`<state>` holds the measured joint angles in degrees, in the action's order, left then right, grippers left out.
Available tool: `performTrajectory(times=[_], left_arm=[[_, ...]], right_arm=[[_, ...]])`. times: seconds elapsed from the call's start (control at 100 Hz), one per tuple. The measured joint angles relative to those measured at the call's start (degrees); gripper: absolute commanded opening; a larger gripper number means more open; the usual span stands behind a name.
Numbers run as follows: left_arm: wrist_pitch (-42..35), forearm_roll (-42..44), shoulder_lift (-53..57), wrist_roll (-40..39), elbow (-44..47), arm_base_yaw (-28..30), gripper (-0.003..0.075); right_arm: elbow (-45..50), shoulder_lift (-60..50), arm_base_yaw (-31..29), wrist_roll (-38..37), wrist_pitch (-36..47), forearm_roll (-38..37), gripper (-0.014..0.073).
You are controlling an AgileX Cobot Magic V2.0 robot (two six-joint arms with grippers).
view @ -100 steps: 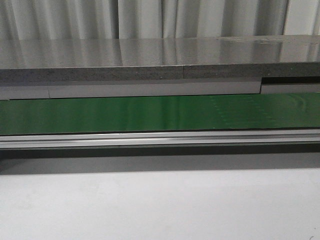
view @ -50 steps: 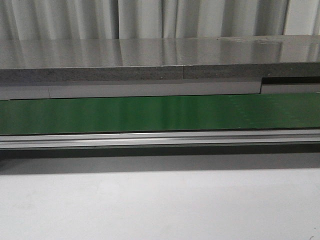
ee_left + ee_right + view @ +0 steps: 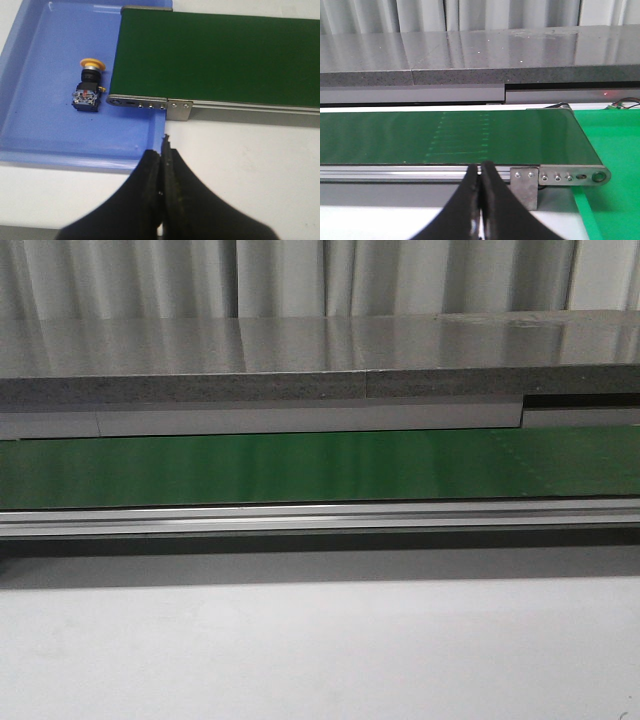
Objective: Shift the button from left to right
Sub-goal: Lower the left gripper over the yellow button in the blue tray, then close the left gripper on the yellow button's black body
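The button (image 3: 89, 83) lies on its side in a blue tray (image 3: 45, 145), beyond the left gripper (image 3: 163, 150) and off to one side of it, just beside the end of the green conveyor belt (image 3: 220, 60). The left gripper hangs over the white table (image 3: 240, 150) with its black fingers pressed together, holding nothing. The right gripper (image 3: 481, 172) is likewise closed and empty, in front of the belt's metal side rail (image 3: 395, 172) near its other end.

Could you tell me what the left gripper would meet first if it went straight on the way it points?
Probably the conveyor's near end bracket; the button in the blue tray lies off to one side. Depth is unclear.
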<state>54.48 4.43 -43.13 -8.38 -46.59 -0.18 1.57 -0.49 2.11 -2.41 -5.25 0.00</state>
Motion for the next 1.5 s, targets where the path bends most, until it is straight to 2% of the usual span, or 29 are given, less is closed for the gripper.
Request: performTrajectory(times=[0.1, 0.19, 0.24, 0.25, 0.3, 0.31, 0.35, 0.4, 0.46, 0.73, 0.91, 1.32, 1.5], left_arm=[[0.00, -0.12, -0.94, 0.00, 0.00, 0.00, -0.0014], [0.00, -0.25, -1.19, 0.25, 0.00, 0.00, 0.0069], [0.00, -0.25, -1.19, 0.84, 0.00, 0.00, 0.0153], [0.00, -0.25, -1.19, 0.96, 0.00, 0.00, 0.0197], [0.00, -0.37, -1.19, 1.20, 0.00, 0.00, 0.0311], [0.00, -0.37, -1.19, 1.33, 0.00, 0.00, 0.0311], [0.00, -0.46, -1.19, 1.41, 0.00, 0.00, 0.0424], [0.05, -0.46, -1.19, 1.41, 0.00, 0.00, 0.0515], [0.05, -0.46, -1.19, 1.41, 0.00, 0.00, 0.0575], [-1.00, 0.19, -1.70, 1.49, -0.16, 0.33, 0.0582], [-2.81, 1.40, -6.77, 1.56, -4.73, 2.97, 0.0582], [-5.56, 1.67, -30.95, 3.54, -20.24, 13.79, 0.0582], [-5.69, 1.67, -42.24, 4.08, -24.29, 16.16, 0.0582]], right_arm=[[0.00, 0.00, 0.00, 0.00, 0.00, 0.00, -0.0067], [0.00, 0.00, 0.00, 0.00, 0.00, 0.00, -0.0067], [0.00, 0.00, 0.00, 0.00, 0.00, 0.00, -0.0067], [0.00, 0.00, 0.00, 0.00, 0.00, 0.00, -0.0067], [0.00, 0.00, 0.00, 0.00, 0.00, 0.00, -0.0067], [0.00, 0.00, 0.00, 0.00, 0.00, 0.00, -0.0067], [0.00, 0.00, 0.00, 0.00, 0.00, 0.00, -0.0067], [0.00, 0.00, 0.00, 0.00, 0.00, 0.00, -0.0067], [0.00, 0.00, 0.00, 0.00, 0.00, 0.00, -0.0067], [0.00, 0.00, 0.00, 0.00, 0.00, 0.00, -0.0067], [0.00, 0.00, 0.00, 0.00, 0.00, 0.00, -0.0067], [0.00, 0.00, 0.00, 0.00, 0.00, 0.00, -0.0067], [0.00, 0.00, 0.00, 0.00, 0.00, 0.00, -0.0067]])
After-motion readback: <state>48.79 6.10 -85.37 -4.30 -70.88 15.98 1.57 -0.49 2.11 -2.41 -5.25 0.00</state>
